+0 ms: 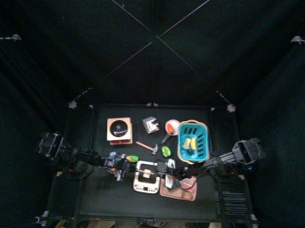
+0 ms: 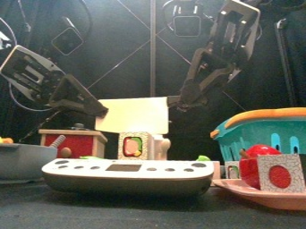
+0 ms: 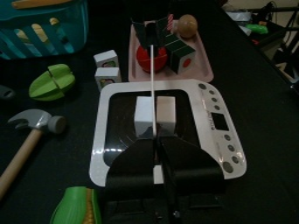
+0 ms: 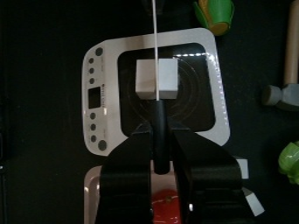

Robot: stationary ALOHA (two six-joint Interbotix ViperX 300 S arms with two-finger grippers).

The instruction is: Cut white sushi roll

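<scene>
At the tabletop's front centre sits a white board (image 3: pixel 117 122) with a row of round holes along one side. The white sushi roll (image 3: pixel 167 116) stands on it, near its middle.

A knife (image 2: pixel 134 113) with a broad pale blade hangs over the roll. In the front view the blade shows broadside. Its lower edge lies just at the roll's top, and contact cannot be confirmed. Both wrist views see the blade edge-on, as a thin line running across the middle of the roll.

The right claw (image 4: pixel 156 164) comes in from the right and is pinched on the knife's black handle, which ends just beside the roll. The left claw (image 3: pixel 163 163) sits at the other end of the blade (whether it is spread or pressed together cannot be told).

A pink tray (image 3: pixel 201 54) of toy foods lies just beside the board. A teal basket (image 2: pixel 257 134) stands behind the tray. A toy hammer (image 3: pixel 30 140) lies near the board on its other side.
</scene>
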